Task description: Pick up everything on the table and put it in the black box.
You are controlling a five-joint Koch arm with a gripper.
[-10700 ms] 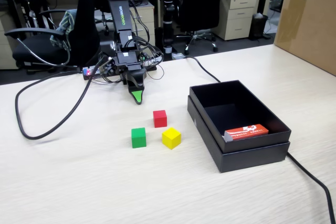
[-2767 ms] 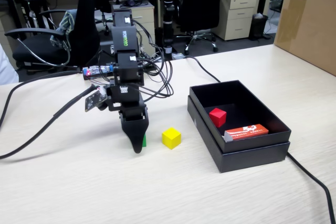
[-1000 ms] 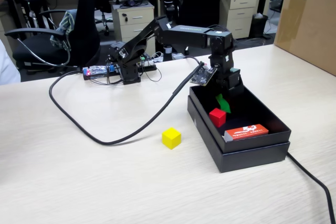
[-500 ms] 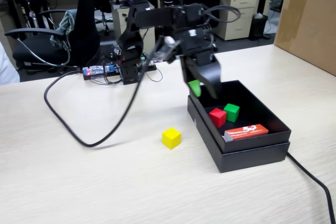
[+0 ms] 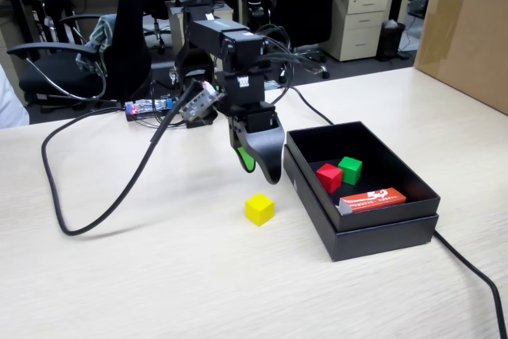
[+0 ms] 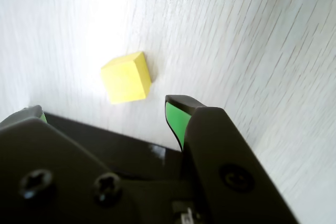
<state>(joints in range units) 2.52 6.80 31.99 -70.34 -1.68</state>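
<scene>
Since half a second earlier, the arm had swung away from the black box (image 5: 361, 240) toward 9 o'clock, and the pincer (image 5: 262, 166) now hung above the table (image 5: 119, 275), between the box's near-left wall and the yellow cube (image 5: 259, 209). Its jaws stood well apart and gripped nothing. In the wrist view the pincer (image 6: 102, 111) showed two green-lined tips spread wide, with the yellow cube (image 6: 126, 77) lying on the pale wood just ahead of the gap, touching neither tip. In the fixed view the cube sat at about 6 o'clock from the pincer. A red cube (image 5: 329, 177) and a green cube (image 5: 350, 170) lay side by side inside the box, beside an orange-red packet (image 5: 371, 199).
</scene>
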